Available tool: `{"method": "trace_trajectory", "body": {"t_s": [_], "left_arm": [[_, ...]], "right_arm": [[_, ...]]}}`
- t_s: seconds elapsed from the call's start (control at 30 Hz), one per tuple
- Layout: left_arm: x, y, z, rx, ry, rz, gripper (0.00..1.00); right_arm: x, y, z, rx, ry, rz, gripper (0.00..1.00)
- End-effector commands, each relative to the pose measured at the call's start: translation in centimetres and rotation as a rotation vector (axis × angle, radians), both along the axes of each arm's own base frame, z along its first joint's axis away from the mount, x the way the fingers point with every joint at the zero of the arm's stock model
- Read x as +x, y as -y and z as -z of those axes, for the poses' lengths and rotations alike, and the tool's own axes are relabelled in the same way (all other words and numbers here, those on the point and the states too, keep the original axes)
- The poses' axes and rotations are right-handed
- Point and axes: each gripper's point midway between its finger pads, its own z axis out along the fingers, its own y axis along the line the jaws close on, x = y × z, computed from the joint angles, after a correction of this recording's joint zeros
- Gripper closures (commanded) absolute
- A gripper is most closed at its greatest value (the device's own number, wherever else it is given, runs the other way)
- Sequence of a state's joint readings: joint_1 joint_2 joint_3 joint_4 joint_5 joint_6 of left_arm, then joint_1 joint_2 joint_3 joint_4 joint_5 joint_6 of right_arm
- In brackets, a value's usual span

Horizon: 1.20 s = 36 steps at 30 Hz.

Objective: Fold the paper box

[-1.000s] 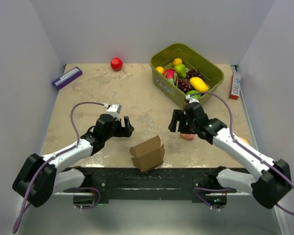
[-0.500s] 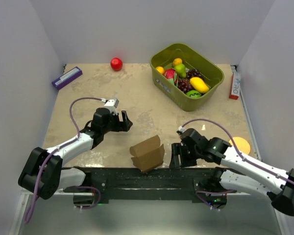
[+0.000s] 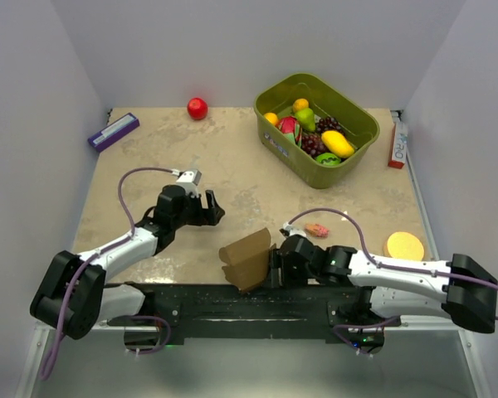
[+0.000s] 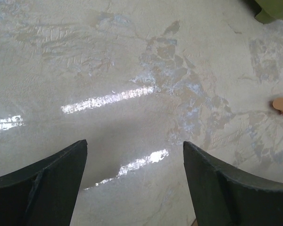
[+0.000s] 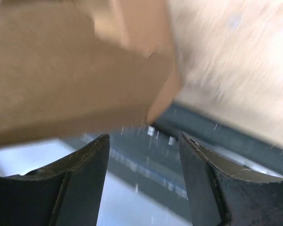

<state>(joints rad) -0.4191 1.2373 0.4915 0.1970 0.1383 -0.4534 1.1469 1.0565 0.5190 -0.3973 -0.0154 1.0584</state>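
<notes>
The paper box (image 3: 247,259), brown cardboard and partly folded with flaps standing up, sits at the table's near edge. In the right wrist view the paper box (image 5: 70,66) is a blurred brown mass just ahead of the fingertips. My right gripper (image 3: 275,267) lies low against the box's right side and hides that side. In its own view the right gripper (image 5: 144,141) is open, with only the dark table edge between the fingers. My left gripper (image 3: 209,209) hovers up and left of the box, apart from it. The left gripper (image 4: 134,145) is open over bare tabletop.
A green bin (image 3: 361,124) of toy fruit stands at the back right. A red ball (image 3: 197,108), a purple-and-white box (image 3: 114,131) and a red-and-white box (image 3: 397,143) lie along the back and sides. A small pink item (image 3: 317,230) and an orange disc (image 3: 404,246) lie right of the box.
My right arm swung from mid-table down to the near edge, in against the box's right side, uncovering the pink item and orange disc; its jaws narrowed slightly. The left arm barely shifted.
</notes>
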Motion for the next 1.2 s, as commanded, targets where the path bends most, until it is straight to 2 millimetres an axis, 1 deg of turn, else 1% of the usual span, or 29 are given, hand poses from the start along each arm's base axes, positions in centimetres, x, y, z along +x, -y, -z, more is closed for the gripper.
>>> {"method": "trace_trajectory", "body": {"t_s": [0.0, 0.07, 0.1, 0.13, 0.2, 0.23, 0.27, 0.3, 0.33, 0.37, 0.4, 0.43, 0.5, 0.57, 0.6, 0.63, 0.67, 0.7, 0.73, 0.8, 0.83, 0.9, 0.93, 0.97, 1.0, 1.03, 1.07, 1.1, 1.17], "left_arm": [[-0.8, -0.5, -0.1, -0.027, 0.015, -0.018, 0.14], [-1.1, -1.1, -0.3, -0.018, 0.018, -0.044, 0.13], [-0.9, -1.8, -0.3, 0.002, 0.027, -0.081, 0.13], [-1.0, -2.3, -0.5, 0.011, 0.032, -0.105, 0.12], [-0.9, -3.7, -0.3, 0.040, 0.036, -0.170, 0.11], [-1.2, -3.9, -0.4, 0.036, 0.036, -0.186, 0.11], [-1.6, -4.3, 0.1, 0.040, 0.028, -0.198, 0.11], [-1.7, -4.5, 0.1, 0.038, 0.029, -0.213, 0.10], [-2.0, -4.8, -0.1, 0.026, 0.032, -0.231, 0.10], [-2.5, -5.2, 0.4, 0.026, 0.025, -0.244, 0.10], [-2.5, -5.5, 0.3, 0.029, 0.034, -0.263, 0.10], [-2.7, -5.7, -0.3, 0.013, 0.052, -0.275, 0.10], [-2.9, -6.1, -0.6, 0.016, 0.064, -0.289, 0.09], [-2.9, -6.3, -1.4, 0.015, 0.084, -0.292, 0.08], [-2.8, -6.2, -1.6, 0.011, 0.089, -0.285, 0.08], [-2.6, -6.0, -1.9, 0.006, 0.103, -0.273, 0.08], [-2.5, -5.7, -2.3, -0.005, 0.111, -0.261, 0.09], [-2.6, -5.2, -2.4, -0.018, 0.107, -0.236, 0.09], [-2.7, -4.9, -2.6, -0.023, 0.105, -0.225, 0.10], [-2.9, -4.3, -3.2, -0.033, 0.099, -0.190, 0.12], [-3.2, -4.4, -2.8, -0.021, 0.079, -0.186, 0.13], [-3.7, -4.9, -2.4, -0.005, 0.057, -0.199, 0.13], [-4.1, -5.3, -1.7, 0.006, 0.033, -0.220, 0.13], [-4.3, -6.3, -0.7, 0.029, 0.021, -0.264, 0.11], [-4.5, -6.7, -0.3, 0.030, 0.012, -0.290, 0.10], [-4.8, -7.0, 0.3, 0.026, -0.007, -0.318, 0.09], [-4.9, -7.8, 1.0, 0.043, -0.017, -0.359, 0.08], [-5.0, -8.2, 1.1, 0.043, -0.016, -0.383, 0.08], [-5.2, -9.3, 1.7, 0.063, -0.019, -0.444, 0.08]], "right_arm": [[7.4, -2.8, -3.6, 0.028, 0.297, 0.172, 0.34], [10.5, -3.2, -4.1, -0.019, 0.373, 0.203, 0.32], [11.7, -3.0, -3.9, -0.048, 0.404, 0.199, 0.32], [13.6, -2.6, -3.6, -0.072, 0.416, 0.229, 0.32], [16.4, -3.3, -4.2, -0.044, 0.482, 0.226, 0.32], [18.4, -3.5, -5.2, -0.013, 0.500, 0.247, 0.32], [20.0, -4.3, -4.8, -0.012, 0.514, 0.247, 0.32], [21.3, -4.7, -5.0, -0.017, 0.544, 0.226, 0.32], [23.5, -6.0, -6.6, 0.026, 0.578, 0.232, 0.32], [24.5, -6.7, -4.9, 0.004, 0.558, 0.208, 0.32], [25.4, -7.3, -4.5, 0.004, 0.552, 0.191, 0.31], [26.9, -8.2, -5.8, 0.041, 0.548, 0.185, 0.31], [27.8, -8.3, -5.6, 0.032, 0.540, 0.181, 0.28], [27.7, -7.9, -6.2, 0.025, 0.554, 0.182, 0.23], [27.4, -7.4, -7.4, 0.035, 0.575, 0.189, 0.20], [26.5, -6.6, -6.8, 0.013, 0.559, 0.179, 0.17], [26.0, -6.1, -6.9, 0.011, 0.557, 0.175, 0.17], [25.3, -5.6, -8.6, 0.038, 0.582, 0.173, 0.16], [24.2, -4.6, -7.5, 0.013, 0.562, 0.162, 0.16], [22.3, -3.7, -7.3, 0.021, 0.524, 0.146, 0.16], [20.6, -2.5, -6.6, -0.008, 0.486, 0.136, 0.16], [18.5, -1.8, -5.4, -0.044, 0.436, 0.127, 0.16], [16.8, -0.9, -4.1, -0.073, 0.397, 0.112, 0.17], [15.8, -0.9, -3.5, -0.077, 0.376, 0.100, 0.18], [14.1, -1.7, -3.0, -0.063, 0.344, 0.079, 0.18], [12.6, -1.6, -2.1, -0.069, 0.312, 0.063, 0.19], [11.7, -1.9, -1.9, -0.062, 0.298, 0.051, 0.20], [9.8, -3.0, -1.8, -0.041, 0.277, 0.024, 0.21], [8.2, -3.7, -1.8, -0.018, 0.261, 0.006, 0.21]]}}
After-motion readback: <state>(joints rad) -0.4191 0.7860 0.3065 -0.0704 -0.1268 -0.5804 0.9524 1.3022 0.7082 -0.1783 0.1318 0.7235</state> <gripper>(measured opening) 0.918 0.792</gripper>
